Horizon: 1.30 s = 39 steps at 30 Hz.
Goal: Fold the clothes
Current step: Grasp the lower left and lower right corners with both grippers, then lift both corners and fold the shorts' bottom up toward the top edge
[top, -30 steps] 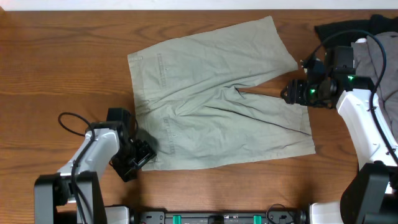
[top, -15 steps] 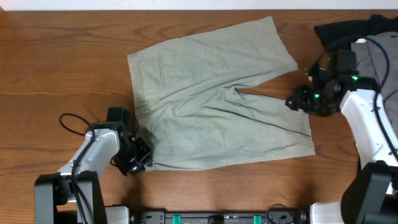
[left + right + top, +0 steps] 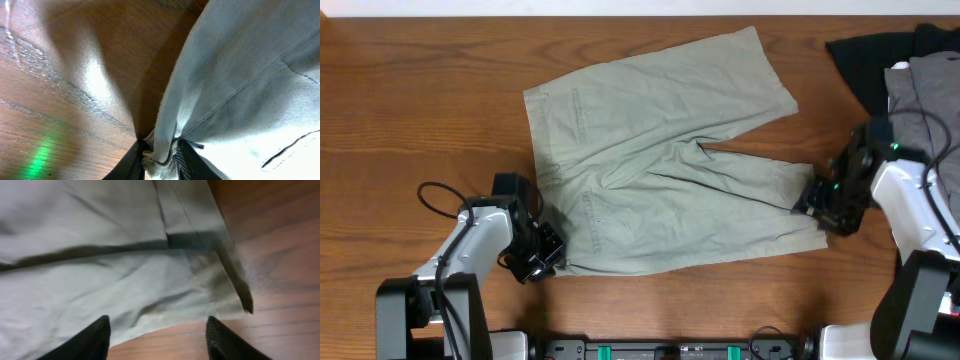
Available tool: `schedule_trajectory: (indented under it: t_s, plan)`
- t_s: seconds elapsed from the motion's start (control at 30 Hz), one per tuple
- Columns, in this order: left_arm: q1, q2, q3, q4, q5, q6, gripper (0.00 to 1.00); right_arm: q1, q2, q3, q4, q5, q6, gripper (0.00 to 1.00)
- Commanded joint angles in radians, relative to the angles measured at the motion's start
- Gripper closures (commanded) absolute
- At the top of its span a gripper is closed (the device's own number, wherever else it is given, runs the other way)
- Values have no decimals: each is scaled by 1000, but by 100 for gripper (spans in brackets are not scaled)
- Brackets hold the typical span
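The shorts (image 3: 660, 170) lie flat in the middle of the bench (image 3: 420, 90). The waistband is to the left, and the two legs splay to the right with a narrow wedge of wood between them. Open wood runs wide on the left and along the far side. The near edge of the cloth lies close to the bench front. At the far right a black garment (image 3: 865, 55) and a grey garment (image 3: 930, 90) lie near the far leg's hem but apart from it.

The left hand (image 3: 546, 256) sits at the near waistband corner, and the right hand (image 3: 817, 205) at the near leg's hem. From overhead, neither grip can be made out. The left wrist view shows that hand pinching a bunched fold of the cloth's edge. The right wrist view shows the fingers (image 3: 97, 340) spread wide over the hem corner, with wood beside it.
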Motion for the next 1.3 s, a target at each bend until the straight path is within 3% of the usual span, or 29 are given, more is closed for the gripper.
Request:
schedule_trajectory:
  t_s: [0.0, 0.17, 0.27, 0.33, 0.43, 0.53, 0.73, 0.97, 1.1, 1.13, 1.27]
  plan:
    - [-1, 14, 6, -5, -6, 26, 77, -5, 0, -82, 37, 11, 66, 36]
    - [-1, 14, 6, -9, -6, 35, 78, -5, 0, -180, 138, 11, 75, 26]
    - [-1, 14, 6, -10, -6, 39, 78, -5, 0, -208, 208, 3, 73, 33]
    - [-1, 14, 6, -10, -6, 40, 79, -5, 0, -208, 239, 3, 69, 44]
    - [-1, 10, 19, -26, -6, 67, 81, -6, -1, -189, 267, -17, 0, 80]
    - [1, 9, 85, -115, -58, 86, 85, -5, -4, -124, 230, -42, -114, 98]
    - [1, 9, 249, -282, -124, 160, 89, -5, -7, 77, 70, -42, -222, 99]
    - [1, -21, 347, -369, -138, 159, 89, -5, -7, 242, -54, -95, -226, 99]
    - [13, -63, 387, -367, -180, 158, 89, -5, -7, 300, -15, -192, -216, 99]
    - [19, -73, 404, -361, -195, 155, 94, -5, -7, 306, 15, -199, -189, 99]
    - [31, -113, 457, -242, -208, 167, 94, -2, -5, 306, 196, -303, -69, 99]
